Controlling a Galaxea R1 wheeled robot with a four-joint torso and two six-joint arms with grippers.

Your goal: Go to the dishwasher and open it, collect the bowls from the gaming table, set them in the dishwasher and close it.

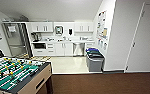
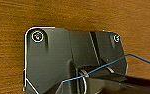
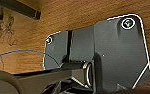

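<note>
**Kitchenette ahead, bins by the path**

The dishwasher sits shut in the white cabinet run along the far wall, under the counter edge, well apart from the robot. I cannot tell whether either gripper is apart or together. A foosball table crowds the near left; grey bins stand at the tile floor's right edge. A drive hugging either side could clip them.
</note>
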